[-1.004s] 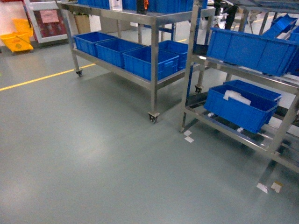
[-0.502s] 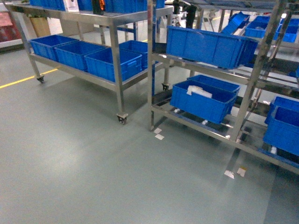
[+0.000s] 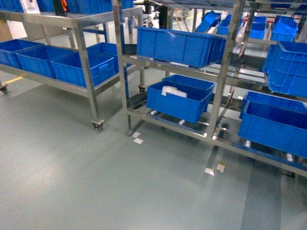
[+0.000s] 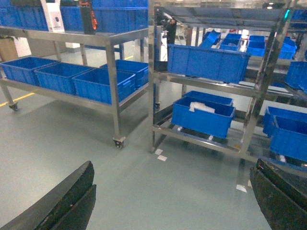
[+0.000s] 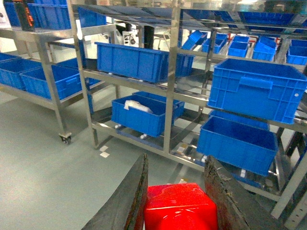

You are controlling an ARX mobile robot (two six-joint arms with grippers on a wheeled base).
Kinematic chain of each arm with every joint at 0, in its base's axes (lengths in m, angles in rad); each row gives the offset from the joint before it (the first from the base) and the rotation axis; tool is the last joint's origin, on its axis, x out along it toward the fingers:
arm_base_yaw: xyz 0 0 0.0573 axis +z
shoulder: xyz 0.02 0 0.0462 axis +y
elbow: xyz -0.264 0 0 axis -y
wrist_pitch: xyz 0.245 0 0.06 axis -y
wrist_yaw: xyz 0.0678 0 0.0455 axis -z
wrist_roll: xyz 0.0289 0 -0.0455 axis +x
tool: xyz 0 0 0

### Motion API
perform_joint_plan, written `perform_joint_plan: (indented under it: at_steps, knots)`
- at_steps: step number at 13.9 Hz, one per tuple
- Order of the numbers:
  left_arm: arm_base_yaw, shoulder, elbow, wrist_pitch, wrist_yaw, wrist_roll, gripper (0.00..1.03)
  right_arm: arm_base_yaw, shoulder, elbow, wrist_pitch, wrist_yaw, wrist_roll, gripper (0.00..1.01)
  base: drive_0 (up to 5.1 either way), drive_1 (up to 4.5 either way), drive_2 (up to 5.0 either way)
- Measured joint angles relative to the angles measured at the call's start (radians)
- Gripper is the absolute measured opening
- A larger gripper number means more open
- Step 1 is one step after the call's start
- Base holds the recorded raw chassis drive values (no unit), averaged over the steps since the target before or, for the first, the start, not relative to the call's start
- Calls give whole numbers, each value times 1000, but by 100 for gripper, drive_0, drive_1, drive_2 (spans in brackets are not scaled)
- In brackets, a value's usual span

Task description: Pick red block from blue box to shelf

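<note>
The red block (image 5: 180, 207), glossy and cube-like, sits between the two dark fingers of my right gripper (image 5: 176, 165), which is shut on it, held above the floor. My left gripper (image 4: 173, 167) is open, its fingers wide apart at the frame's lower corners with only grey-green floor between them. The shelf (image 3: 224, 72), a tall stainless-steel rack with several tiers, stands ahead; its upright post (image 5: 171, 96) rises beyond the block, and the left wrist view shows the shelf (image 4: 152, 96) too. The blue box is out of view. Neither gripper shows in the head view.
Bright blue crates fill the shelf tiers; a low one (image 3: 180, 103) holds something white. A second steel rack on castors (image 3: 84, 62) with more crates stands to the left. White markers (image 3: 138, 140) lie on the floor by the shelf's feet.
The head view has swung right: both racks have slid leftward in frame and the tall shelf now fills the centre and right, looking closer.
</note>
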Motion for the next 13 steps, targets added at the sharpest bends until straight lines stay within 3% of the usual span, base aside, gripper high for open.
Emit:
perform_joint_plan:
  at_steps: [13]
  knots:
    - [0,0,0,0,0,0,98,0,0,0,0,0,0,28,-153,-153,-153]
